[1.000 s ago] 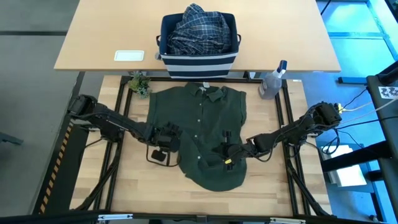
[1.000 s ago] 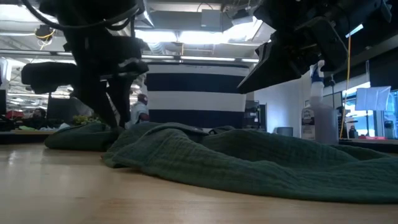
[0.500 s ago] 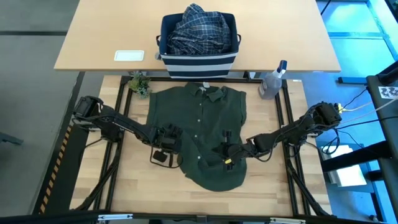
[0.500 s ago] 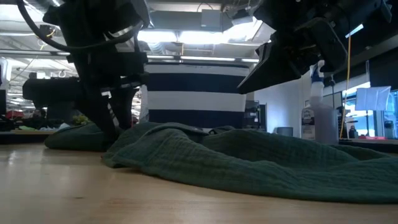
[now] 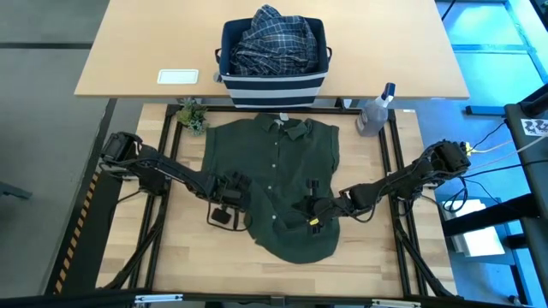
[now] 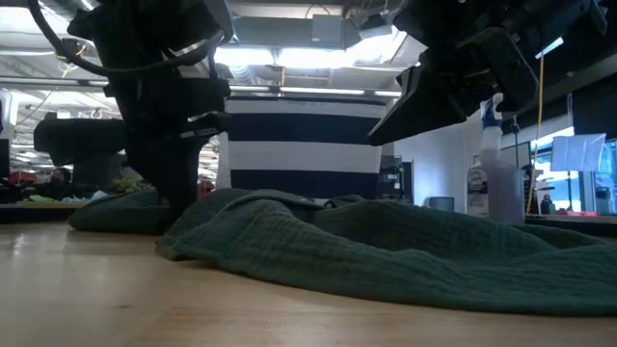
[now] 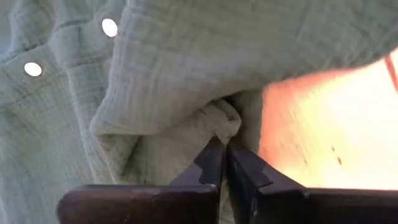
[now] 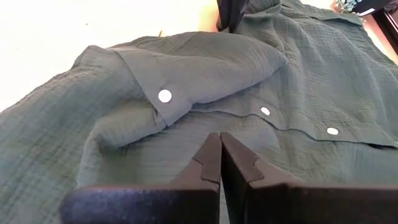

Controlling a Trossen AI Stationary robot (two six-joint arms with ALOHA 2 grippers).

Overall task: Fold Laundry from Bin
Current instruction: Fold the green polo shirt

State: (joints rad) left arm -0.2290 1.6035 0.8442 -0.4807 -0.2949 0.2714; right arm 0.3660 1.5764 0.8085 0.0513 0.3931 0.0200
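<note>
Landmark: the bin (image 5: 273,81), navy with white stripes, standing on the far counter (image 5: 137,51).
Green shirt (image 5: 272,184): dark olive, crinkled weave, spread button-side up on the near counter just in front of the bin, collar toward it; its lower hem is rumpled and partly doubled over.
Other laundry: the plaid shirt (image 5: 272,38) is heaped inside the bin.
Left end effector (image 7: 224,144): fingers pressed together, pinching a small bunched fold at the shirt's left edge, well in front of the bin.
Right end effector (image 8: 220,138): fingers pressed together, hovering over the shirt's lower front; no cloth visibly between them.
Risk, slip: the pinched fold looks thin, so it may pull free once lifted.
Risk, drag: the hovering right end effector could pin cloth and skew the fold.
Risk, creasing: the doubled hem may get folded in.
</note>
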